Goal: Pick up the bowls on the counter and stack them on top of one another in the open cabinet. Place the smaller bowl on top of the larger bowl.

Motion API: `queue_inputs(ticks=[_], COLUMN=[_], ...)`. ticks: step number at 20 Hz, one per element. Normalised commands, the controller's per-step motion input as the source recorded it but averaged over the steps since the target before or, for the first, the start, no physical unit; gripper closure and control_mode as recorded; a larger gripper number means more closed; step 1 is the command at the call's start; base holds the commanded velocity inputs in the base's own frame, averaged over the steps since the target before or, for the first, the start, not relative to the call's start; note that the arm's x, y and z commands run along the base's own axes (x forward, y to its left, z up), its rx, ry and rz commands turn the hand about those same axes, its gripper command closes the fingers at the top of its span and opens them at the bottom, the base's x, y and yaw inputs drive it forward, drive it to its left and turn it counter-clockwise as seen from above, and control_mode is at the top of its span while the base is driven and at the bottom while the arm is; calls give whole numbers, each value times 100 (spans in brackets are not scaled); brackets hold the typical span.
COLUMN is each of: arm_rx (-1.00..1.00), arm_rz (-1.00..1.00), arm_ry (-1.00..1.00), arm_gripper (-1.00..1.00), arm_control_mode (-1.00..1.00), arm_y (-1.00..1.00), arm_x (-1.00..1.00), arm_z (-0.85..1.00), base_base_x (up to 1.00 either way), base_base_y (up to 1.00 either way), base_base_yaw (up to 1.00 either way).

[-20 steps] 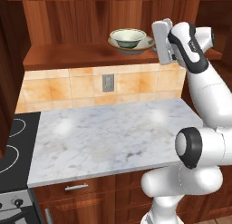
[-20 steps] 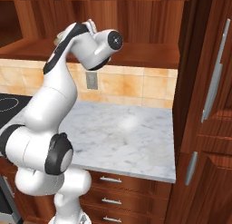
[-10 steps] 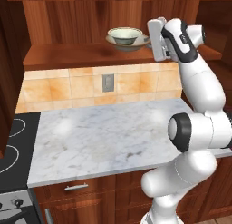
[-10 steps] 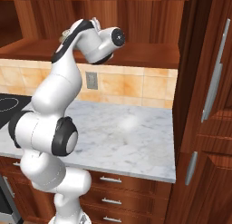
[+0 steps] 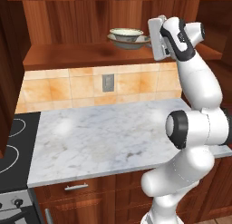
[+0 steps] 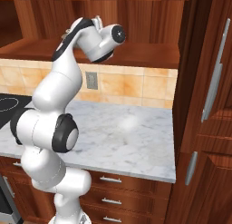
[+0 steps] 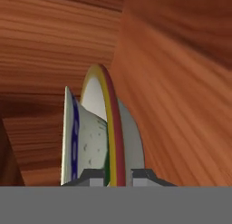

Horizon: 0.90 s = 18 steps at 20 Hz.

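My gripper holds both bowls above the cabinet shelf, I see: the larger bowl [image 5: 124,42] hangs from my fingers with the smaller bowl [image 5: 126,34] nested inside. My fingers [image 7: 93,175] straddle the larger bowl's rim, apparently clamped on it.

Evenly and brightly lit, rendered, with no strong directional source. Soft pale glare patches on the marble worktop [image 5: 104,141], one at its left, one toward the right. Faint shadow under the cabinet [image 5: 90,19] shelf board, darker wood at the far left edge of the left base view. Sharp across both base views, no blur or edge distortion. Coarser and blockier in the hand view, bowls [image 7: 97,137] seen close with smeared wood grain around.
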Motion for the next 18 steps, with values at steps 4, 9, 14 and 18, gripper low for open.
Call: queue_inputs(ticks=[4, 9, 14, 18], arm_rx=[0, -1, -2, -2], arm_rz=[0, 0, 0, 0], arm_ry=[-2, -4, -3, 0], arm_gripper=[100, 100, 100, 100], arm_control_mode=[-100, -100, -100, -100], arm_y=[8, 11, 12, 12], arm_x=[8, 0, 0, 0], arm_z=[0, 0, 0, -5], base_base_x=[0, 0, 0, 0], base_base_y=[0, 0, 0, 0], base_base_yaw=[0, 0, 0, 0])
